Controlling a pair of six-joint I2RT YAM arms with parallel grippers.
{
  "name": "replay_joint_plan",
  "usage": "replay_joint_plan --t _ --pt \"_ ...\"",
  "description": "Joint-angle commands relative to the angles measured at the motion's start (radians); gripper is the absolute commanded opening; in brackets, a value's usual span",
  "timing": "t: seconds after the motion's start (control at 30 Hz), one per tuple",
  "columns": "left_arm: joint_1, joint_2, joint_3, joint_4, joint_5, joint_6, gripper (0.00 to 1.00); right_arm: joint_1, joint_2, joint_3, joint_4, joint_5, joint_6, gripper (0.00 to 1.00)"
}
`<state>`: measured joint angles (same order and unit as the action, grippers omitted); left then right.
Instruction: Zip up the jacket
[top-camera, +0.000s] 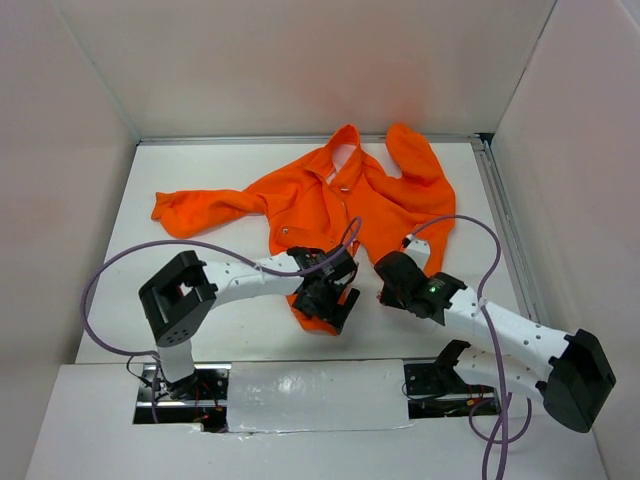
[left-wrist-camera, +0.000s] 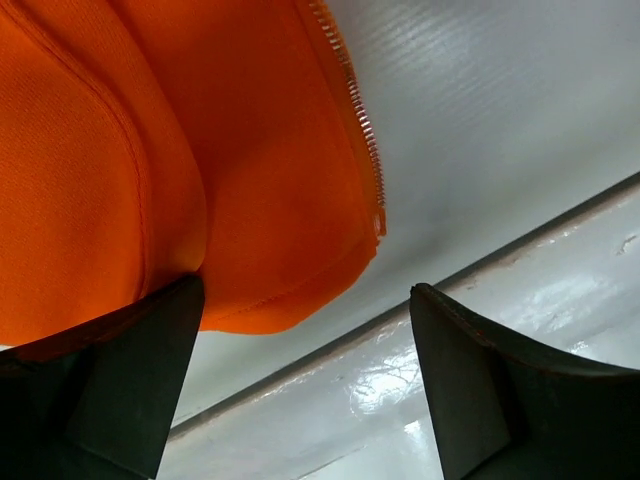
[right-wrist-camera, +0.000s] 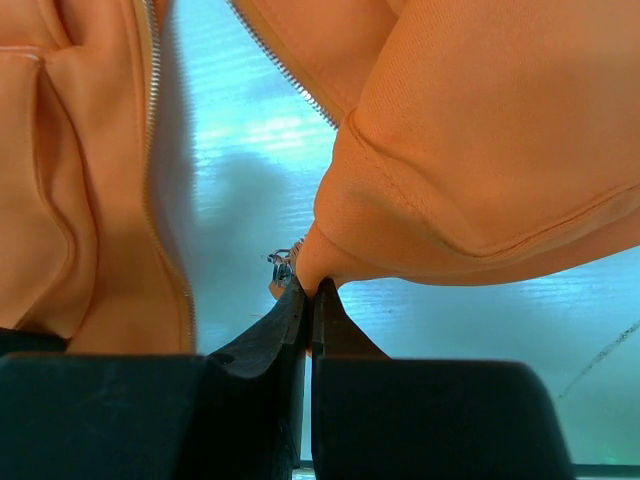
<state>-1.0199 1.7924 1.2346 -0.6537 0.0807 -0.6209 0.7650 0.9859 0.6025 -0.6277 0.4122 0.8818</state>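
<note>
Jacket (right-wrist-camera: 480, 130) hem — pinched in right gripper (right-wrist-camera: 308, 290).

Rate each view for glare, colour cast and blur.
Top external: even light, sharp, jacket vivid orange. Left wrist: glare streaks on the glossy table, near fingers dark and soft. Right wrist: teal cast, jacket washed pale, left zipper edge smeared.
</note>
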Motion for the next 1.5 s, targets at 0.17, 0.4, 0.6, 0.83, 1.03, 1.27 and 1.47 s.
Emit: replay_joint_plan --t 0.17,0.4,0.6,0.83,1.03,1.27,1.47 --pt "-0.020 0.110 0.035 0.002 -0.057 -0.121 0.92 -0.033 -0.001 -0.047 0.036 -0.007 -0.003 0.00" --pt "-0.045 0.208 0.055 -0.067 -0.134 -0.247 0.79 -0.049 -0.055 -0.072 0.043 -0.021 0.016 0.00" --pt "-0.049 0.209 0.040 -0.079 -0.160 -0.324 0.65 -0.055 -0.044 -0.060 0.016 -0.006 0.034 0.00" --pt "-0.082 0.257 0.029 -0.073 -0.142 -0.358 0.66 -0.058 -0.024 -0.063 0.019 0.002 0.046 0.00" --pt "-0.082 0.291 0.048 -0.049 -0.111 -0.332 0.36 -0.055 -0.061 -0.085 0.086 -0.030 -0.024 0.00" --pt "-0.065 0.217 0.121 -0.037 -0.116 -0.277 0.00 -0.055 -0.165 -0.102 0.247 -0.041 -0.142 0.00" --pt "0.001 0.055 0.170 0.009 -0.105 -0.174 0.00 -0.052 -0.327 -0.161 0.490 -0.072 -0.332 0.00"
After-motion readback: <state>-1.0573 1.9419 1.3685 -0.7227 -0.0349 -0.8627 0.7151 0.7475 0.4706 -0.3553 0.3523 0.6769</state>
